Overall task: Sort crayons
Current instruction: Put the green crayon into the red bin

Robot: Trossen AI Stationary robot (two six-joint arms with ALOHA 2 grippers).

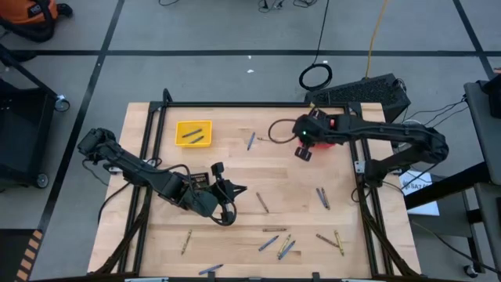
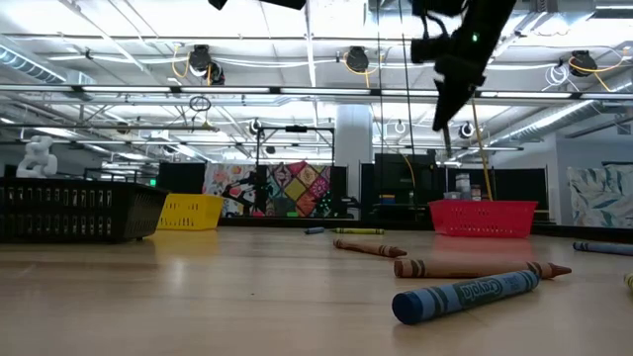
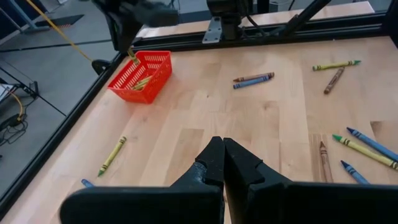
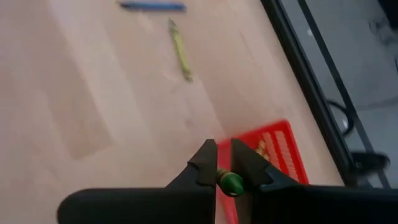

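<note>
green crayon point(image 4: 231, 182) in right gripper point(image 4: 224, 163)

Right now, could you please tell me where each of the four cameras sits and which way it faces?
High view: overhead, straight down on the table and both arms.
Low view: at tabletop height, level across the crayons toward the red basket; the right arm hangs above.
Left wrist view: behind the shut left claw, facing the red basket.
Right wrist view: behind the right claw, shut on a green-tipped crayon, over the basket.
Shared: the red basket appears in all four.
</note>
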